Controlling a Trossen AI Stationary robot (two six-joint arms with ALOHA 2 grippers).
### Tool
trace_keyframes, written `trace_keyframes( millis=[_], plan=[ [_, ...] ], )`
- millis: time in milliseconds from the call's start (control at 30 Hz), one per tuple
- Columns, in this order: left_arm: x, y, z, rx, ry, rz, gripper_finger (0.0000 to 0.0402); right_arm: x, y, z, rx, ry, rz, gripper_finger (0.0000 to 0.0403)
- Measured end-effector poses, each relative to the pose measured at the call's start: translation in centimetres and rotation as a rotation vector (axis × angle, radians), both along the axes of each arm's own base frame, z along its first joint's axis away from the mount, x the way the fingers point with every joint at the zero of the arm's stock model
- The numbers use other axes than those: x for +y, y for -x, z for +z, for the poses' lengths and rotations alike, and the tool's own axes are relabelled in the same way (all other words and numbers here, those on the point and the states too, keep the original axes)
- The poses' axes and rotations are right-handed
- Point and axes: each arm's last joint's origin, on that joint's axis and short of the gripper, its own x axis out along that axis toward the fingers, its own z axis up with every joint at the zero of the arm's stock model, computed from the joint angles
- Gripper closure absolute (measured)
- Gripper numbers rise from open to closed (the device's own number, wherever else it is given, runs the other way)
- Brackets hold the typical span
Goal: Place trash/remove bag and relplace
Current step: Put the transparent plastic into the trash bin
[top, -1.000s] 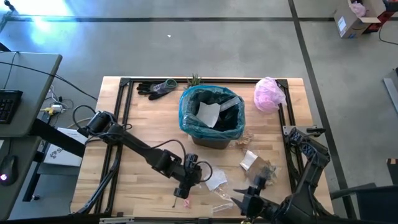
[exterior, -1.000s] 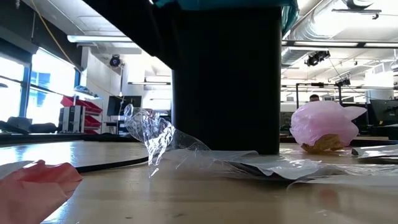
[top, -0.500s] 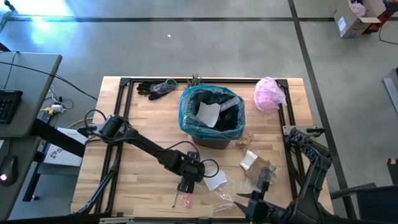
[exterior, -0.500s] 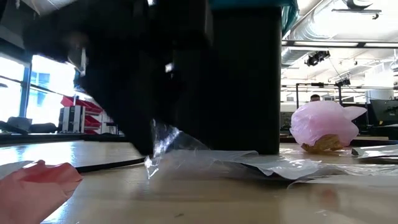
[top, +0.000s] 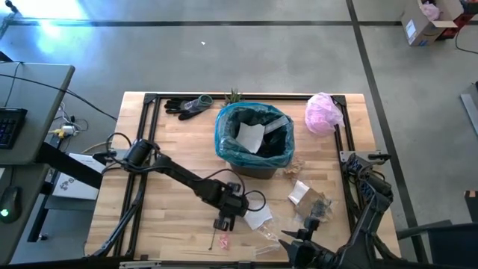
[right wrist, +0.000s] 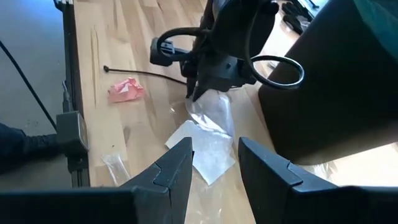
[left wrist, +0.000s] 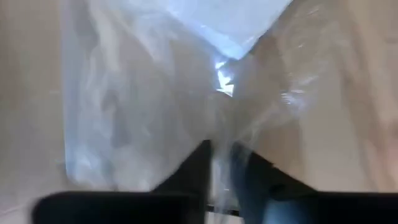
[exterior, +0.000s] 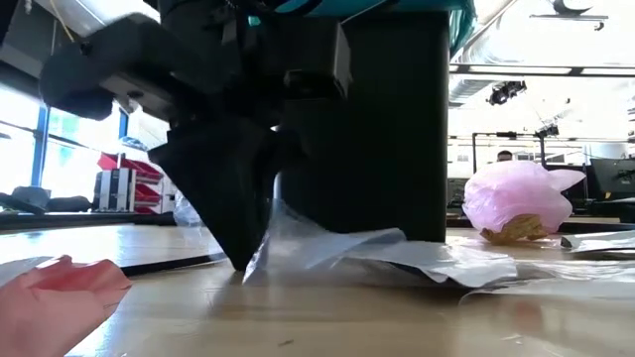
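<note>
A crumpled clear plastic wrapper lies on the wooden table in front of the black bin. The bin is lined with the teal bag and has white paper inside. My left gripper is down at the wrapper's left end, shut on it. My right gripper hovers open near the table's front edge, right of the wrapper, with nothing between its fingers. More trash lies nearby: a pink scrap, a flat white-clear piece, white paper and a brownish lump. My left gripper pinches the clear wrapper's gathered left end between its two fingers. The fingers come steeply from above, pointing down at the table. The rest of the wrapper trails to the right and lies on the table.
Dark gloves and a small plant lie at the far edge. A pink plastic bag sits at the far right. A black cable tie and a small clear wrapper lie near the front. A black frame rims the table.
My left gripper has come down onto the clear wrapper's left end, tipping steeper as it sank. That end, which stood up crumpled by itself, is now gathered at the fingertips. The rest of the wrapper has stayed on the table.
</note>
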Motion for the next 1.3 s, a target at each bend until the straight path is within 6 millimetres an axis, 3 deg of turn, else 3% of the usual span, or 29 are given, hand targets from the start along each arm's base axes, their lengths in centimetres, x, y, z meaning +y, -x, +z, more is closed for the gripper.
trace_keyframes(
  millis=[133, 300, 600, 833, 1067, 1300],
  plan=[
    [-0.8, -0.3, 0.7, -0.009, 0.027, -0.031, 0.0397, 0.0, 0.0, -0.1, 0.002, -0.001, -0.001, 0.0286],
    [-2.3, -0.8, 3.3, -0.026, 0.016, -0.072, 0.0401, 0.0, 0.1, -0.1, -0.001, -0.005, -0.012, 0.0286],
    [-4.5, -1.0, 10.5, -0.077, -0.075, -0.168, 0.0401, 0.1, 0.2, -0.1, -0.008, -0.014, -0.018, 0.0286],
    [-3.4, -0.9, 15.2, -0.134, -0.093, -0.162, 0.0401, 0.4, 0.6, 0.0, -0.026, -0.031, -0.022, 0.0286],
    [-2.3, -0.3, 16.4, -0.123, -0.084, -0.161, 0.0401, 0.4, 0.6, 0.1, -0.082, -0.005, -0.024, 0.0286],
    [-2.7, -0.2, 16.4, -0.12, -0.069, -0.182, 0.0401, -0.2, -0.3, 0.2, -0.146, 0.065, -0.029, 0.0286]
  ],
)
